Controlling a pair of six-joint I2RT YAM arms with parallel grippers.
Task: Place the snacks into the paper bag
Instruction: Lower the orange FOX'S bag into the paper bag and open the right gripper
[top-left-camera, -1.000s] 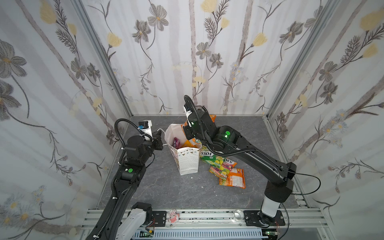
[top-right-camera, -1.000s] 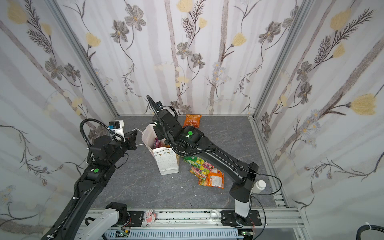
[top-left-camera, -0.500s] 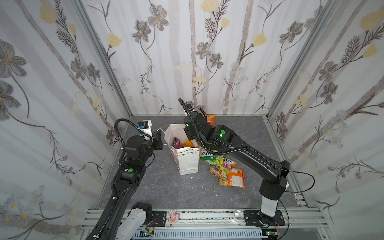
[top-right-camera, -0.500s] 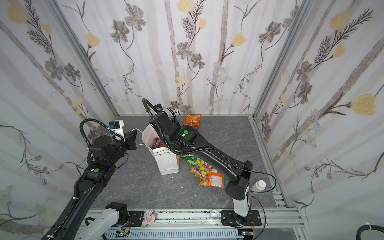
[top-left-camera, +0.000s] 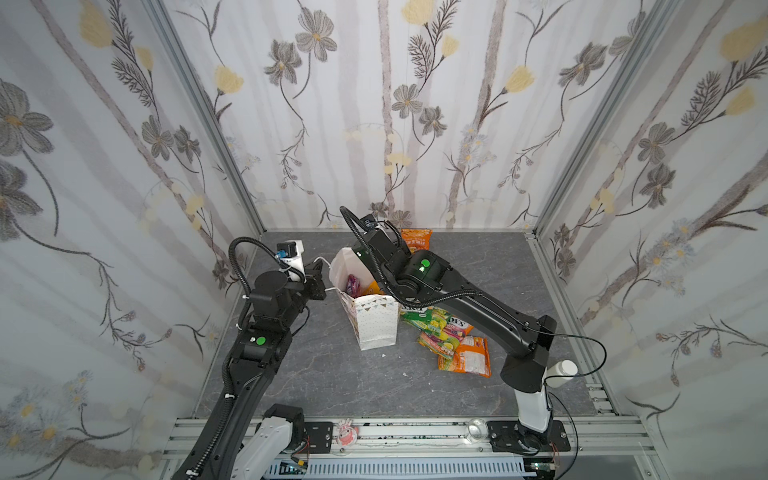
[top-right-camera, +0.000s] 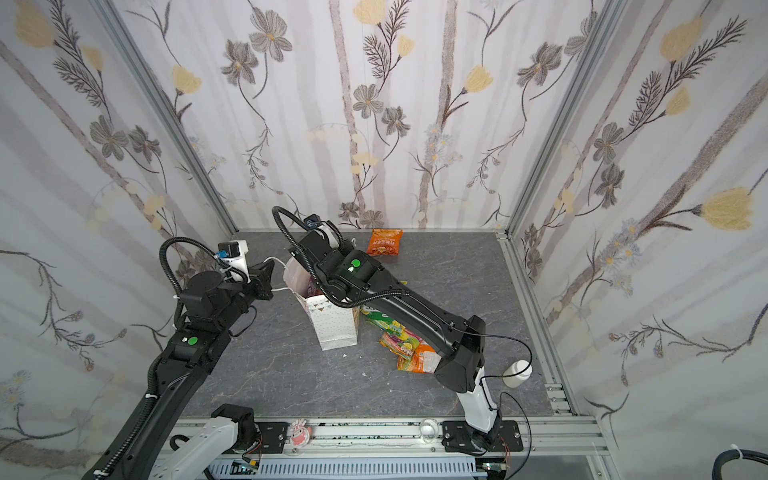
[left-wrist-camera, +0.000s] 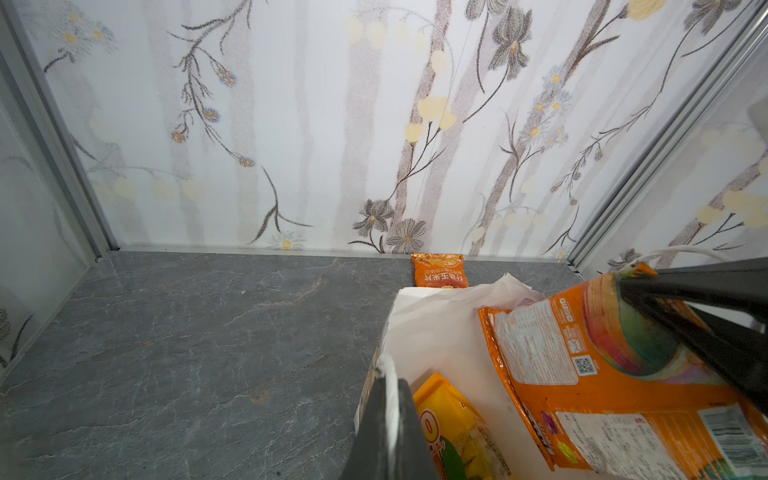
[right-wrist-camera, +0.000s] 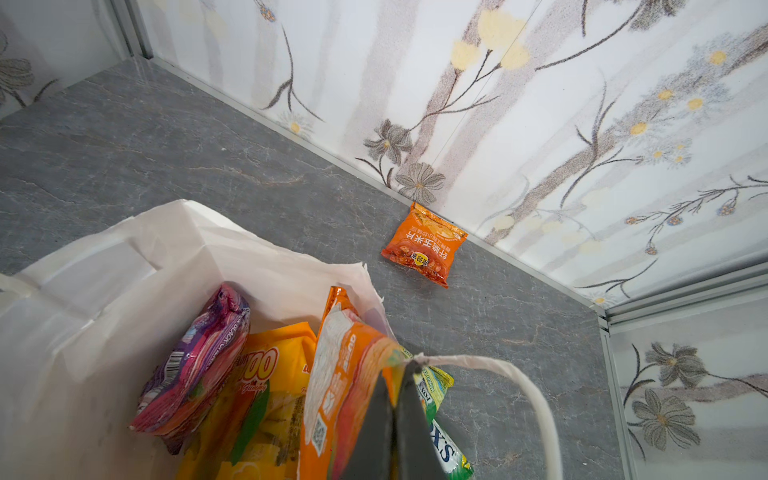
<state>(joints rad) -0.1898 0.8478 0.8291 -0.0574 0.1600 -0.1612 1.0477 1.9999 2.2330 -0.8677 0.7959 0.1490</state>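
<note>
Left gripper jaws are clamped on a cord handle (right-wrist-camera: 519, 374) of the paper bag (top-left-camera: 376, 324), right gripper jaws on an orange snack packet over it. Packet to go inside, bag kept upright.

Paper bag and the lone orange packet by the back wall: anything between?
Bare grey table only, seen in the right wrist view between paper bag and orange packet.

- Walls (top-left-camera: 374, 124) on three sides carry pale wallpaper with grey and yellow flowers on long stems.
- Aluminium corner posts (top-left-camera: 200, 108) stand where the walls meet.
- The desk (top-left-camera: 332, 382) is dark grey with marble-like veins.
- A slotted aluminium rail (top-left-camera: 415, 434) runs along its near edge.
</note>
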